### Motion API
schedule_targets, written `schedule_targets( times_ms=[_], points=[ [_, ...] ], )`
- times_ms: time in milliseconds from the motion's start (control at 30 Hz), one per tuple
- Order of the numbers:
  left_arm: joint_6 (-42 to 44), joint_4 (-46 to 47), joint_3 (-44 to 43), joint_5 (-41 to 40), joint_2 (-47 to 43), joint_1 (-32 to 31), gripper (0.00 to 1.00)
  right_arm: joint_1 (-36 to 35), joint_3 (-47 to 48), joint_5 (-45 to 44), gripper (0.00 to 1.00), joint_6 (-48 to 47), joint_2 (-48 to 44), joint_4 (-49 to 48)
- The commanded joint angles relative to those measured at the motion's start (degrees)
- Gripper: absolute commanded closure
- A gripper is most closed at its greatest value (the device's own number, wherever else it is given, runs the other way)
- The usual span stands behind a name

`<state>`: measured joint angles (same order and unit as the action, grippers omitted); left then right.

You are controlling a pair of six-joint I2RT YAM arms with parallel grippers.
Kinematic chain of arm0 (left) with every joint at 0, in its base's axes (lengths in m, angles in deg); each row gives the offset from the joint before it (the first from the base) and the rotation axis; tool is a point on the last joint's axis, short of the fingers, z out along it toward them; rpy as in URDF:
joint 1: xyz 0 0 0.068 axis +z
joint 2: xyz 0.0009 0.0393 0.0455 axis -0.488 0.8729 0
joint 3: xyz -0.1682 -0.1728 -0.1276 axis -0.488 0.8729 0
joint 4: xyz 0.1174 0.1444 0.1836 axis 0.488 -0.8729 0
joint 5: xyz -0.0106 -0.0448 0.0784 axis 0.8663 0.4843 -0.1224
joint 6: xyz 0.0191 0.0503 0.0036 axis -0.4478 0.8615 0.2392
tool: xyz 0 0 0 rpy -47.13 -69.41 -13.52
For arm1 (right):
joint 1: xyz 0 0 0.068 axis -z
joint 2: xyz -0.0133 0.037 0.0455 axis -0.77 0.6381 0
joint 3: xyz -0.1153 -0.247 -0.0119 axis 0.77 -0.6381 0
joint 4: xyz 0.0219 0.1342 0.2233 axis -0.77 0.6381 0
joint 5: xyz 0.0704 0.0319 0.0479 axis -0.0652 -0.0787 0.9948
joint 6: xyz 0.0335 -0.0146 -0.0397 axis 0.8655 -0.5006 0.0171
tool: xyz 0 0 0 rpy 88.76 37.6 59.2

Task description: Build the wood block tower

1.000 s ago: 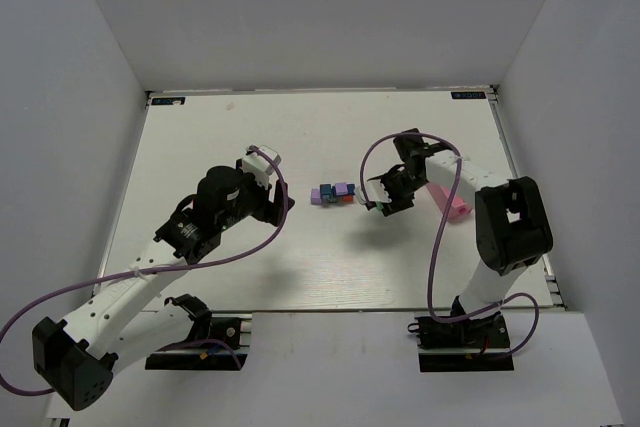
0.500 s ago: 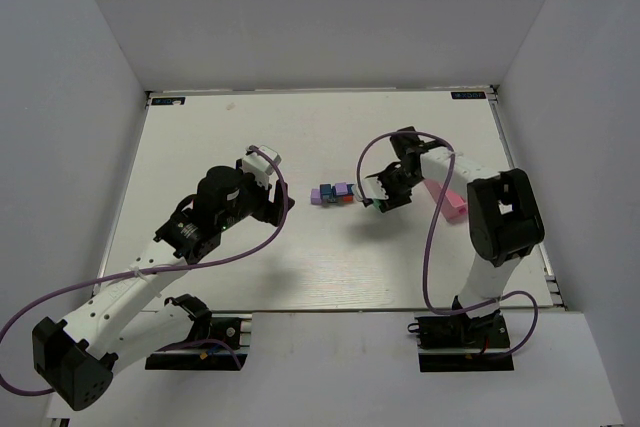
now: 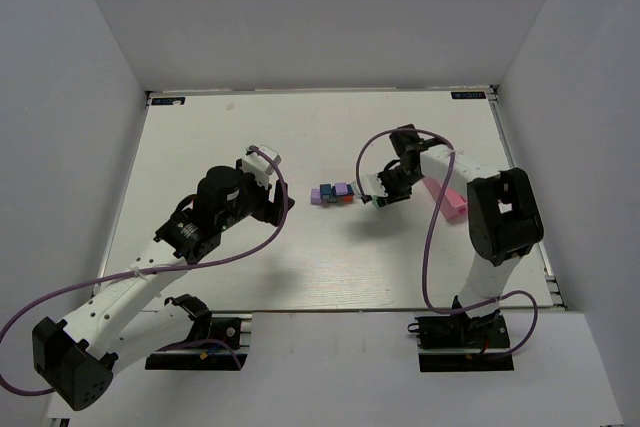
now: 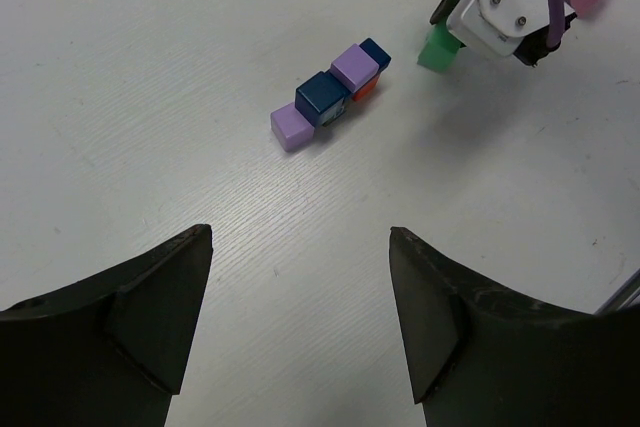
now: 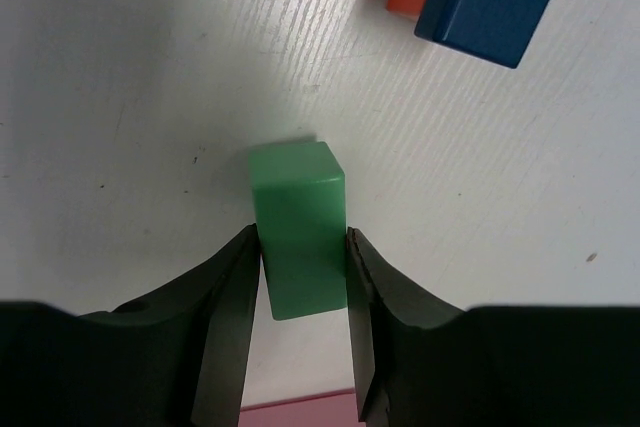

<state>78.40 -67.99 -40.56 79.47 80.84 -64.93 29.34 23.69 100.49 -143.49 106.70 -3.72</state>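
Closing over the last second, the right tool [image 5: 301, 252] had edged toward the row of blocks [image 4: 325, 99] and clamped its jaws against both sides of the green block [image 5: 298, 212]. The block stood low at the worktop [image 3: 250, 147] just beside the row's orange and dark-blue end, so I judged the pick-up of the tower's next piece begun and the stacking yet to come. The left tool [image 4: 300, 287] hung spread and empty, well back from the row, while the pink tray [image 3: 453, 206] lay partly behind the right arm, its contents impossible to make out.
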Motion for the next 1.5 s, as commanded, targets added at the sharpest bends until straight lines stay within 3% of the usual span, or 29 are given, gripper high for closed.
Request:
schedule_targets(
  times_ms=[0, 367, 667, 900, 1467],
  points=[
    [0.37, 0.05, -0.12, -0.08, -1.23, 0.31, 0.18, -0.43, 2.27, 2.44, 0.88, 3.97, -3.92, 1.76],
    [0.37, 0.05, -0.12, -0.61, -2.9, 0.31, 0.18, -5.08, 13.16, 7.1, 0.9, 24.88, -4.19, 7.03],
    [0.37, 0.05, -0.12, -2.19, -3.95, 0.31, 0.18, -10.44, 20.1, 2.98, 0.89, 31.31, -0.58, 7.38],
    [-0.78, -0.48, 0.5, -9.13, -7.82, 0.31, 0.18, -13.7, 21.87, -0.27, 0.86, 35.35, 2.93, 6.85],
    [-1.3, 0.05, 1.12, -9.13, -9.58, 0.31, 0.18, -18.71, 27.41, -7.13, 0.83, 42.47, 7.33, 6.59]
  ],
)
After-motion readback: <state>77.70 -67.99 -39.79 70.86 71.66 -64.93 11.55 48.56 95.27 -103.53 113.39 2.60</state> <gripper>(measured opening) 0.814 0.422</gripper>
